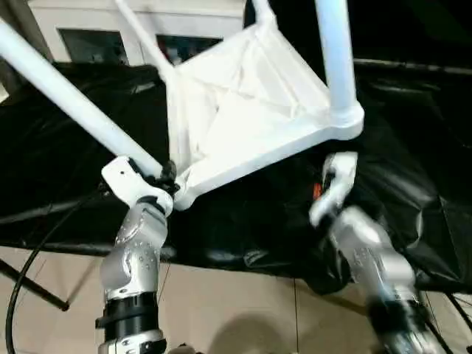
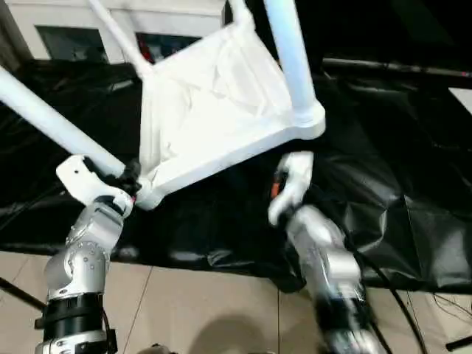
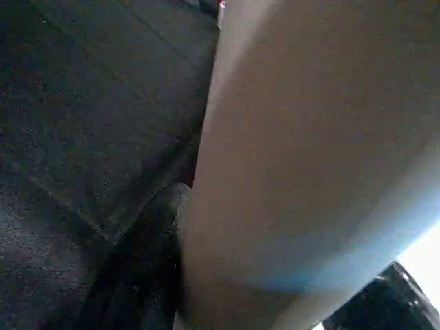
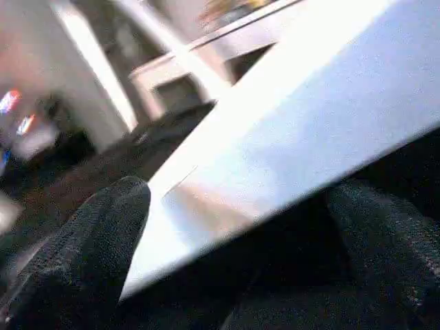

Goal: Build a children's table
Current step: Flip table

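- The tabletop (image 1: 243, 110) is off the black sheet (image 1: 59, 147), tilted, ribbed underside toward me, in the middle of my head view.
- Legs sit in sockets already: one leg (image 1: 70, 99) runs out toward 10 o'clock, another (image 1: 335, 51) rises toward 12, and a thinner far leg (image 1: 144, 37) shows at 11. A stub of a fourth shows at the top edge, so I judge all four are in, though I cannot be sure.
- My left gripper (image 1: 164, 177), at 8 o'clock, is clamped on the 10 o'clock leg near its socket.
- My right gripper (image 4: 240, 254) has its fingers (image 4: 89, 240) apart, straddling the tabletop's edge; I cannot tell if they touch it.
- Left to do, I'd say: turn it over and stand it on its legs.
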